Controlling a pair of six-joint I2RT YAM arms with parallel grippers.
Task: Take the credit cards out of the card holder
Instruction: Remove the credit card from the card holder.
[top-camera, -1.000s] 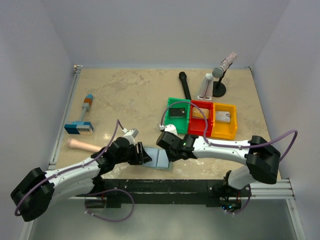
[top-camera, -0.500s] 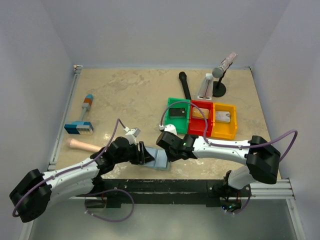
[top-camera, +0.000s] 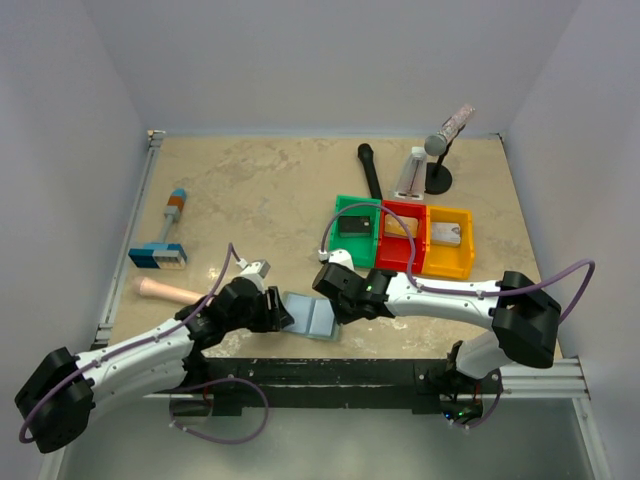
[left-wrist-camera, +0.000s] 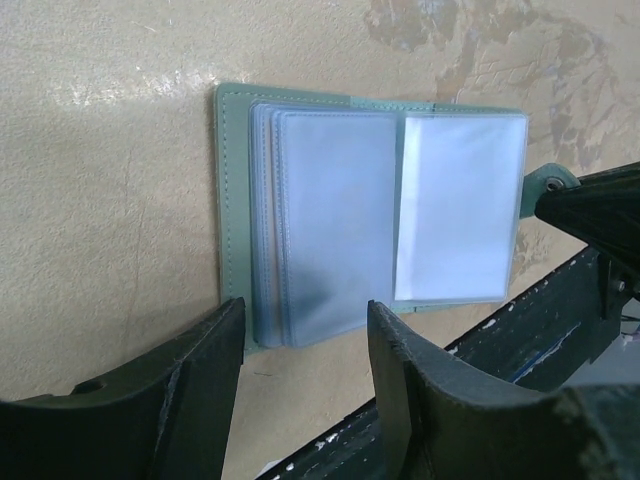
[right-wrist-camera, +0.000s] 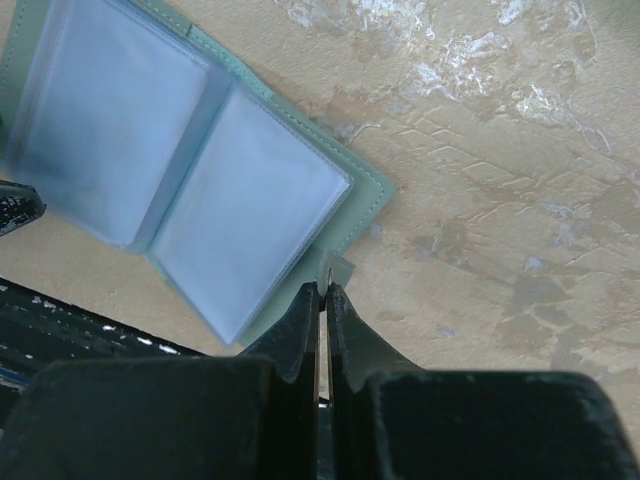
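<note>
Just ahead of left pincer (left-wrist-camera: 305, 312), card holder (left-wrist-camera: 335, 215).

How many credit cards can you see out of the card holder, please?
3: a dark card in the green bin, a tan card in the red bin, a pale card in the yellow bin. The card holder's sleeves look empty, though more may be hidden.

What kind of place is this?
Most likely a robot lab test booth, not a home: plain walls box in a small table, a left arm and right arm are bolted at its near edge, and coloured bins and a card holder lie there.
</note>
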